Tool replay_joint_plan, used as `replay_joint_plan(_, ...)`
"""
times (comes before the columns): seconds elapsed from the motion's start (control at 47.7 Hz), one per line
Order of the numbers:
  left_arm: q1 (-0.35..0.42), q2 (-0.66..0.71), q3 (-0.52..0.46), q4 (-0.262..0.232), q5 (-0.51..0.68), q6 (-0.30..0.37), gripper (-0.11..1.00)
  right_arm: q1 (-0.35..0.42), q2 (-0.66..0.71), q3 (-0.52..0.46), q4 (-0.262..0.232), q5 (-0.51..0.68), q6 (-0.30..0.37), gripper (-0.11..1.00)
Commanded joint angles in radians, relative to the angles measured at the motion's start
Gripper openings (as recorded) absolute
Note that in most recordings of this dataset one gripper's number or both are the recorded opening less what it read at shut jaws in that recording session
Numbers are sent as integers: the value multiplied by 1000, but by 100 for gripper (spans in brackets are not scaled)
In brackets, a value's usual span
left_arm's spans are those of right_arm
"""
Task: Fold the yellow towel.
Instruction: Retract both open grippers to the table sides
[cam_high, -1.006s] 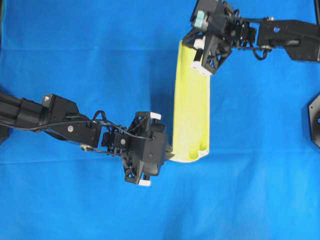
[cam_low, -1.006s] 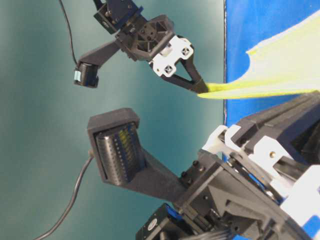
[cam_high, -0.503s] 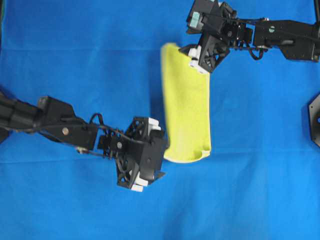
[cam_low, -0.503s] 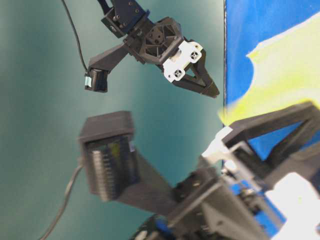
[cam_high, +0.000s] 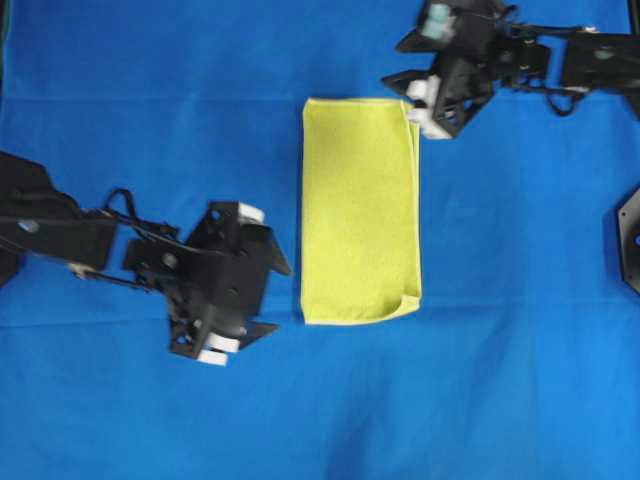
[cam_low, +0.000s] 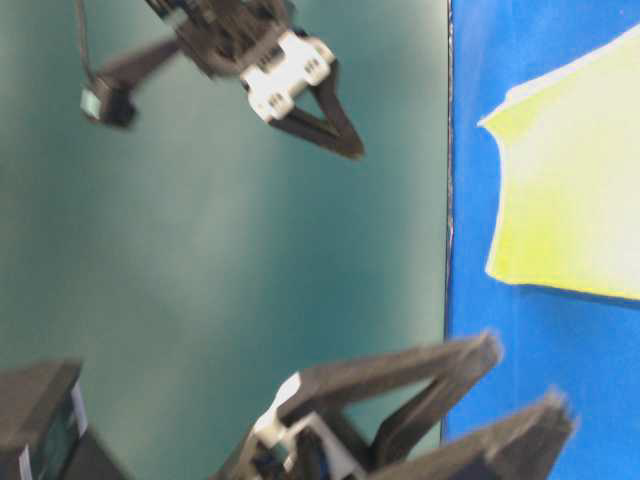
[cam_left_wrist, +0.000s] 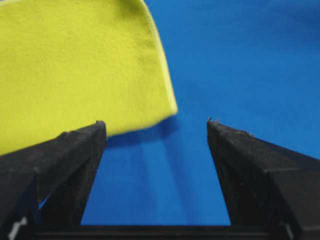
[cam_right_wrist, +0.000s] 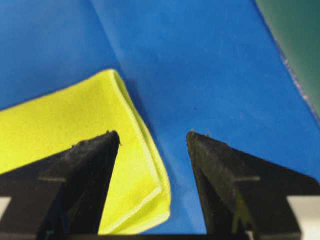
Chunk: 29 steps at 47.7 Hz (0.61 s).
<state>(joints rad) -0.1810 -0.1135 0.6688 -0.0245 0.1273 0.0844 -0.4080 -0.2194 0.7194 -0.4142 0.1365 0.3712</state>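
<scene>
The yellow towel (cam_high: 360, 210) lies flat on the blue table as a tall, narrow folded rectangle, its layered edges along the right side. It also shows in the table-level view (cam_low: 570, 200). My left gripper (cam_high: 282, 298) stands open just left of the towel's lower left corner and is apart from it. In the left wrist view the gripper (cam_left_wrist: 155, 122) holds nothing, and the towel (cam_left_wrist: 75, 65) lies ahead to the left. My right gripper (cam_high: 400, 68) is open at the towel's upper right corner. In the right wrist view it (cam_right_wrist: 152, 134) hovers over the towel's layered corner (cam_right_wrist: 140, 165), empty.
Blue cloth (cam_high: 520, 380) covers the whole table. A teal wall (cam_low: 220, 280) stands beyond its edge. A black mount (cam_high: 628, 240) sits at the right border. Both arms reach in from the sides, the right one (cam_high: 590, 60) along the top.
Both grippers opened and let go of the towel's edge. The lifted layer dropped flat to the left. The left arm drew back leftward and the right gripper rose away.
</scene>
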Motion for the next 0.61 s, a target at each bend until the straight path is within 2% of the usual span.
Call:
replay_joint_plan(0.0,15,-69,18,0,-8,-3,77,12,-94,35,11,-9,9,60)
replay_joint_plan(0.084,31,-118,49,0,-25,-3,77,25,-169,98,23,-28,29,60)
replay_joint_plan(0.335,95,-276,202,0,-216,-3,77,89,-382,259,37,-87,94,60)
replay_joint_plan(0.587,156,-413,353,0,-333,-17,77,95,-492,407,41,-166,150,60)
